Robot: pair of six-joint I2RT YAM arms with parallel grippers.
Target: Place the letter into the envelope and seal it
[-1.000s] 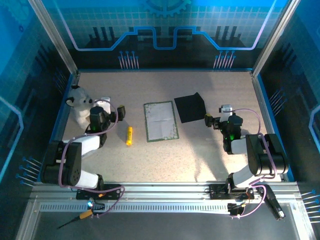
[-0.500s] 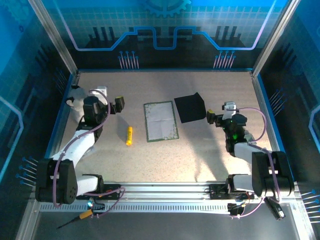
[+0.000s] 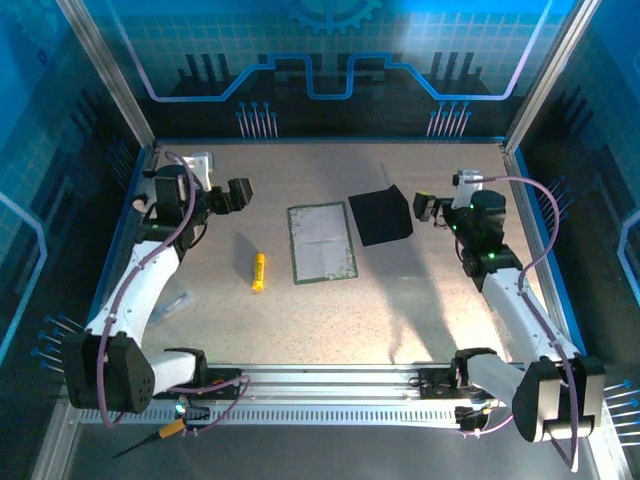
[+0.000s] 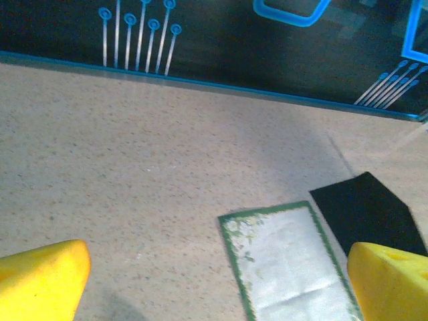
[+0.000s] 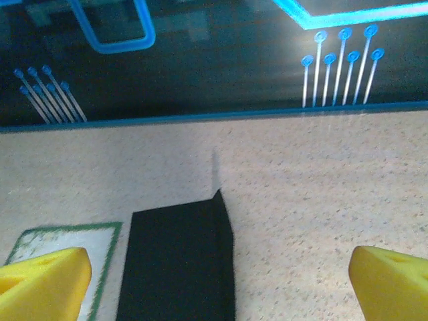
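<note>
We find the left gripper point(image 3: 238, 196) hanging over the table's left side, jaws spread wide and empty, tilted toward the middle, we judge to come down on the letter point(image 3: 321, 243). The letter lies flat and well apart from its fingers, beyond the small yellow stick point(image 3: 258, 271). Just right of the letter lies the envelope point(image 3: 381, 215), and the right gripper point(image 3: 425, 207), equally wide and empty, hovers near its right edge without touching, likely to steady it.

A small yellow stick point(image 3: 258, 271) lies on the speckled table point(image 3: 400, 310), left of its middle, nearer the left edge than the right.
</note>
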